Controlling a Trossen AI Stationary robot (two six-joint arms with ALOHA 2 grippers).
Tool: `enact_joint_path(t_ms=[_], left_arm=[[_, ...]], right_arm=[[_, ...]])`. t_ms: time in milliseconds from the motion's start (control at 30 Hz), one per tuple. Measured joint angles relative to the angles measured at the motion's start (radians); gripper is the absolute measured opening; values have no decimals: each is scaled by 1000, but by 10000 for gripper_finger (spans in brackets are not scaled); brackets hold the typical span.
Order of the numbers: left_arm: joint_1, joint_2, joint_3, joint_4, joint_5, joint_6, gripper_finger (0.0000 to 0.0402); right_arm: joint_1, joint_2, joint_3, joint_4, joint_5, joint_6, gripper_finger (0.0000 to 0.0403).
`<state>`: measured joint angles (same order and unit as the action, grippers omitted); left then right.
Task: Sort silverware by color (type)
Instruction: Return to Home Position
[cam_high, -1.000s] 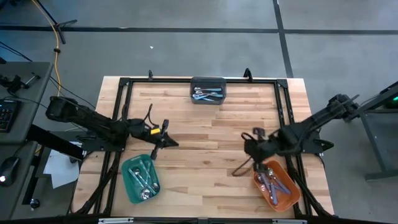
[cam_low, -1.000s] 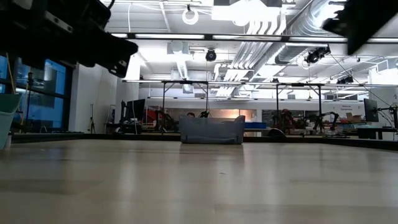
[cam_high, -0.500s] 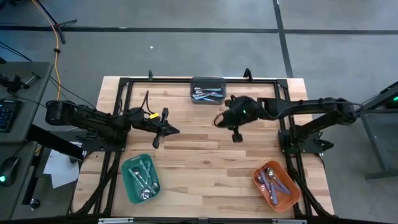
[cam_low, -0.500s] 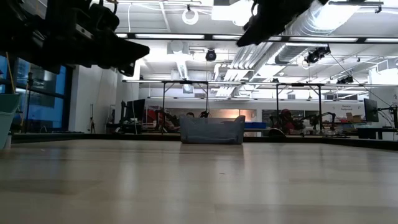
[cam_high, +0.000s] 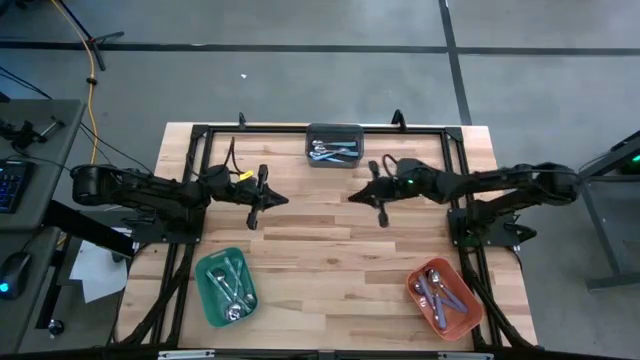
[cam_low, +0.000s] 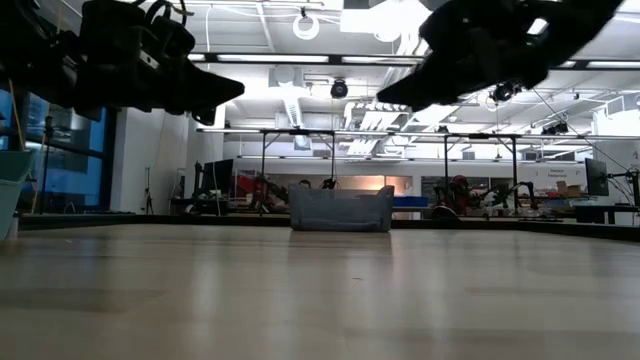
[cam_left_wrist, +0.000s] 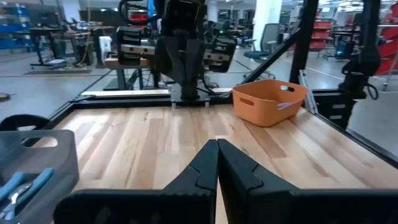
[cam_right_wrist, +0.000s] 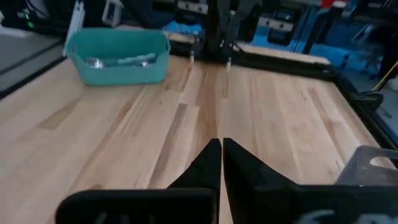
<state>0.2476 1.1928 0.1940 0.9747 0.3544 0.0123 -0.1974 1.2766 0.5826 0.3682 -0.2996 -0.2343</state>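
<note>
The silverware lies in three bins. Some spoons (cam_high: 333, 152) are in the dark grey bin (cam_high: 334, 132) at the table's far edge. Others (cam_high: 232, 290) are in the green bin (cam_high: 212, 300) at the near left, and more (cam_high: 440, 292) are in the orange bin (cam_high: 462, 315) at the near right. My left gripper (cam_high: 275, 198) hangs shut over the table's left middle with nothing in it. It points at my right gripper (cam_high: 352, 197), also shut and holding nothing, over the middle. In the wrist views both pairs of fingers (cam_left_wrist: 217, 144) (cam_right_wrist: 221, 142) meet at their tips.
A black metal frame (cam_high: 300, 128) runs round the table's edges, with the arm bases at the left and right sides. Bare wood (cam_high: 330, 260) lies between the two near bins. The low view shows the grey bin (cam_low: 340, 210) across the table and both grippers well above the wood.
My right gripper has swung from over the orange bin toward the table's far edge and left, out over the middle. It has tipped from pointing down to nearly level. My left gripper has swung a little toward the far edge. Both have stayed shut.
</note>
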Motion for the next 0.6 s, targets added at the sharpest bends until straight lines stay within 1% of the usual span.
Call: enact_joint_path(t_ms=[67, 133, 267, 367, 600], left_arm=[[18, -10, 0, -9, 28, 0, 0], [33, -16, 0, -19, 33, 0, 0], [62, -26, 0, -63, 36, 0, 0], [81, -35, -1, -76, 37, 15, 0], [125, -89, -2, -105, 41, 23, 0]], right_arm=[[0, -44, -49, 47, 3, 10, 0], [0, -88, -97, 95, 4, 25, 0], [0, -189, -205, 168, 51, 36, 0], [-1, -271, -275, 193, 91, 43, 0], [-40, -484, -408, 215, 105, 90, 0]])
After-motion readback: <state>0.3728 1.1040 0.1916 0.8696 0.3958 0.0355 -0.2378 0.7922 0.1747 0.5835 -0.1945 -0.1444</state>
